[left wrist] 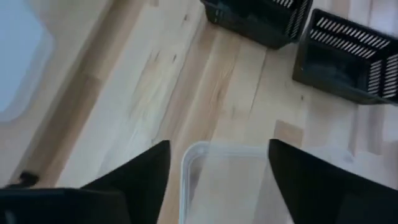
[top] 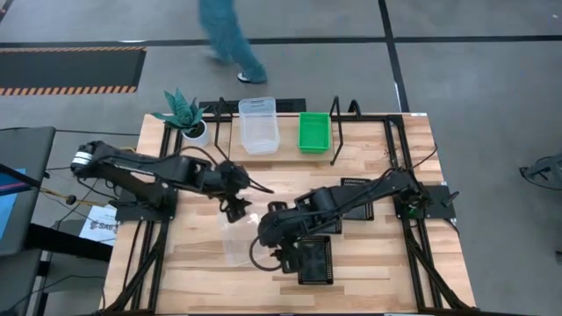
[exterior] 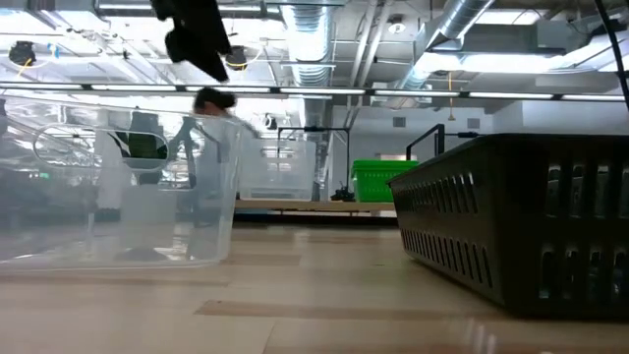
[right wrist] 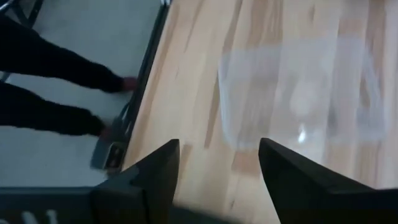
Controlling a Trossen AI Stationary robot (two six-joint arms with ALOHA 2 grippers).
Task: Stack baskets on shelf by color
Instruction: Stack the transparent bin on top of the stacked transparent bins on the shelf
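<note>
High view shows writing I can only partly read. My left gripper hangs spread above a clear basket on the table; my right gripper, fingers apart, is beside a black basket. A green basket is on the shelf.

A clear rectangular plastic basket and a bright green perforated basket are set on the light wood shelf, while another clear basket and black perforated baskets are left on the tabletop.
</note>
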